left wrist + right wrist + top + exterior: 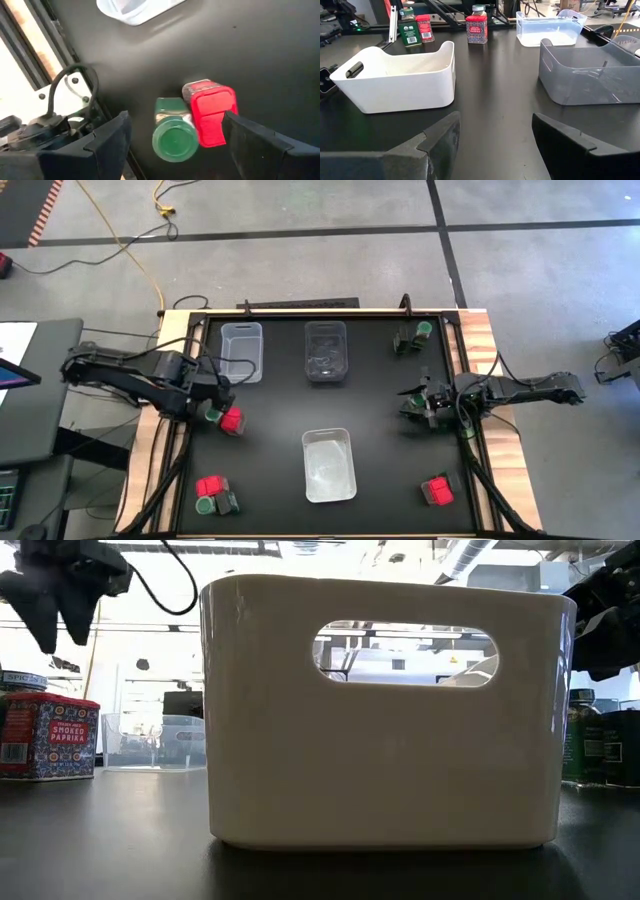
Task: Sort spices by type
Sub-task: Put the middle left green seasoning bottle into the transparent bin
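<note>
At left-centre of the high view, your left gripper (215, 402) hovers wide open and empty above a green-lidded jar (175, 136) touching a red-lidded container (212, 115); the jar looks rigid, light and probably slick, so pinch across its lid.

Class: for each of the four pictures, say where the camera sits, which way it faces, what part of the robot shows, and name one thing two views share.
High view: overhead, straight down; both arms, left hand, right hand, both open.
Low view: table height, facing the white plastic bin; hands hang above.
Left wrist view: on left arm, looking down at a green-lidded round jar beside a red-lidded jar; own fingers.
Right wrist view: on right arm, looking across the table; own fingers.
Shared: the white bin also shows in the right wrist view.
</note>
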